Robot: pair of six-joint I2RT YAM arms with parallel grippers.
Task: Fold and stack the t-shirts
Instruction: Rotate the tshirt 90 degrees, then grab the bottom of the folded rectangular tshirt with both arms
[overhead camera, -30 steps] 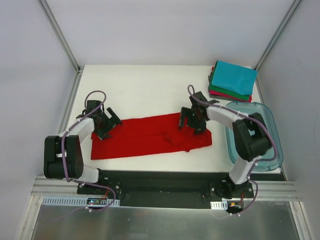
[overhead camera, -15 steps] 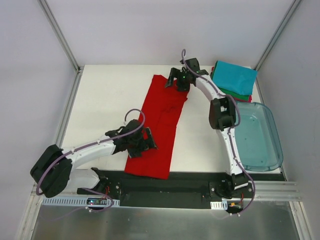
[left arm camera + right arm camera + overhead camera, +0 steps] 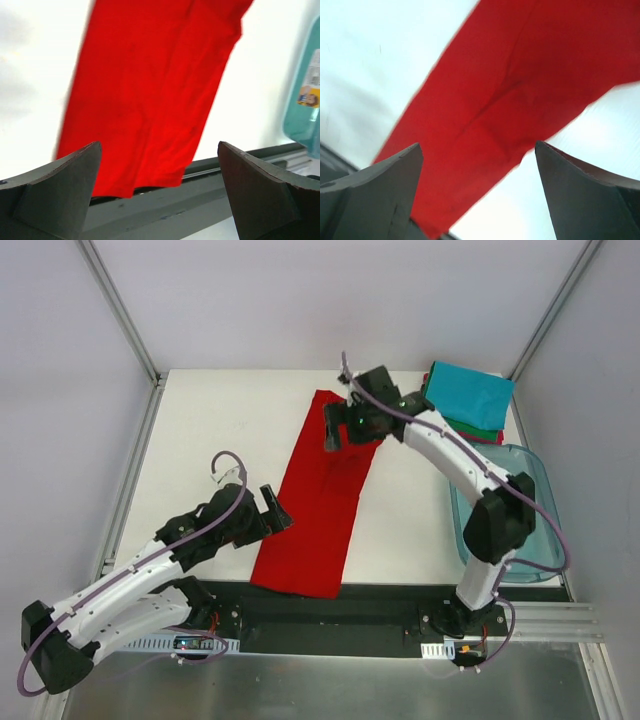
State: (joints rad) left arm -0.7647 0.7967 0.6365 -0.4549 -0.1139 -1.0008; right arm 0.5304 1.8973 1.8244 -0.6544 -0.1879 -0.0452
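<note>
A bright red t-shirt point(image 3: 318, 498), folded into a long strip, lies on the white table from the back middle to the front edge. It fills the left wrist view point(image 3: 150, 90) and the right wrist view point(image 3: 520, 100). My left gripper point(image 3: 272, 512) is open and empty just left of the strip's near part. My right gripper point(image 3: 340, 427) is open and empty above the strip's far end. A stack of folded tees, teal point(image 3: 468, 395) on top of green and crimson-pink, sits at the back right corner.
A clear bluish plastic tub point(image 3: 532, 530) stands at the right edge of the table, also seen in the left wrist view point(image 3: 306, 105). The black base rail point(image 3: 330, 605) runs along the near edge. Metal frame posts rise at the back corners.
Both grippers have let go of the red shirt. My left gripper drew back to the left of it. My right gripper pulled back and lifted from the far end. The shirt stays put.
</note>
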